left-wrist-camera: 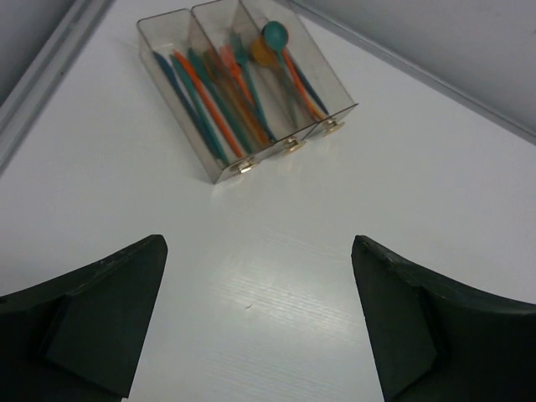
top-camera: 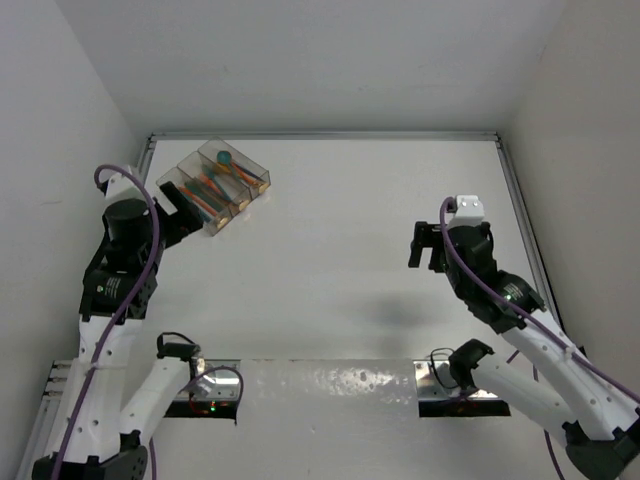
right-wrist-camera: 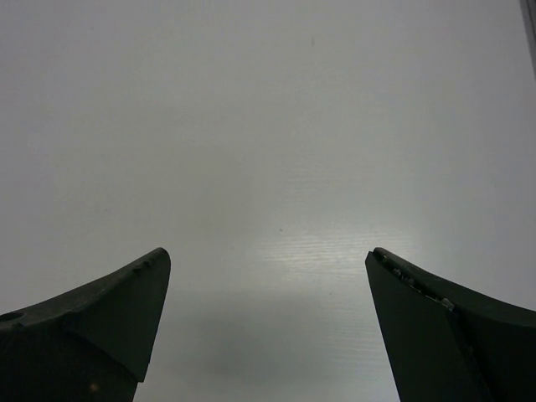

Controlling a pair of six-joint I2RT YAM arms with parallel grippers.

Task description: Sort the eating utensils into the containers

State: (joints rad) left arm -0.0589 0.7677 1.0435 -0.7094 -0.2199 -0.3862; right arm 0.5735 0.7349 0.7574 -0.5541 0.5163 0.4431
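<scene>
Looking down the right wrist first, I see my right gripper [right-wrist-camera: 268, 251] spread wide over the bare white table [right-wrist-camera: 268, 126], holding nothing. My left gripper [left-wrist-camera: 258, 244] is spread wide too and empty, with the clear three-compartment tray [left-wrist-camera: 333, 82] at twelve o'clock, apart from it. On the overhead view the tray sits near ten o'clock on the table. All the eating utensils [left-wrist-camera: 219, 100] I can see lie inside it, a teal spoon [left-wrist-camera: 274, 33] propped on top. I judge them light, stiff and slick. I'd pinch mid-handle, gently, since the tray may skid.
</scene>
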